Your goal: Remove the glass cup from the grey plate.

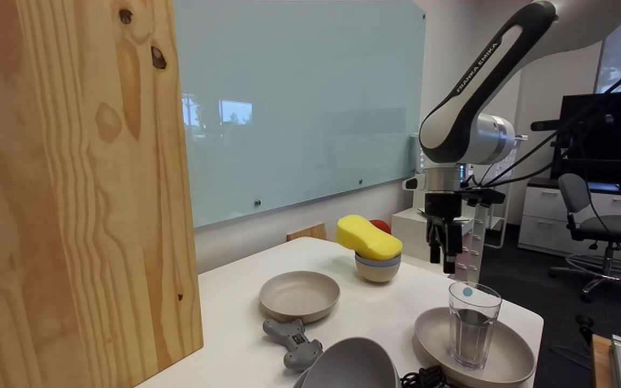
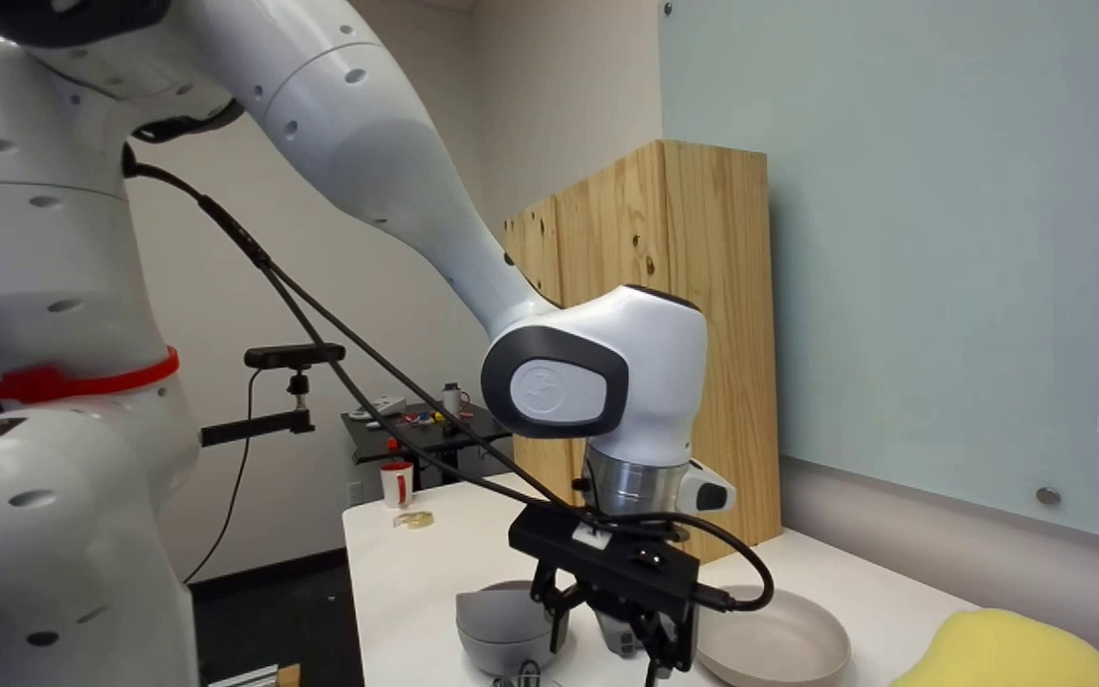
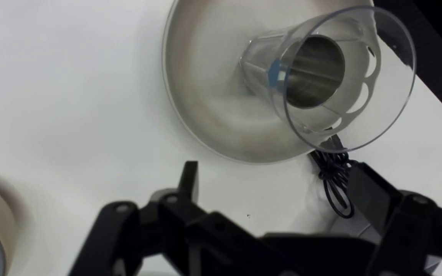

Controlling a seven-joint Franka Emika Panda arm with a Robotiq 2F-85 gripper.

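The clear glass cup (image 1: 472, 334) stands upright on the grey plate (image 1: 510, 353) near the table edge. A dark, metallic-looking round patch shows inside the cup. In the wrist view the cup (image 3: 278, 73) and plate (image 3: 205, 76) lie at the top, the cup's rim toward the upper right. My gripper (image 1: 442, 264) points down, higher than the cup's rim and apart from it. In the wrist view its fingers (image 3: 276, 172) are spread wide with nothing between them. The gripper (image 2: 611, 658) also shows in an exterior view, where cup and plate cannot be made out.
A bundled black cable (image 3: 336, 180) lies against the plate's edge. Dark grey bowls (image 1: 353, 366) and a grey controller (image 1: 295, 345) sit nearby. A second beige dish (image 1: 299, 293) and a bowl (image 1: 378, 272) with a yellow sponge (image 1: 367, 237) stand farther back. A tall wooden cabinet (image 1: 100, 188) borders the table.
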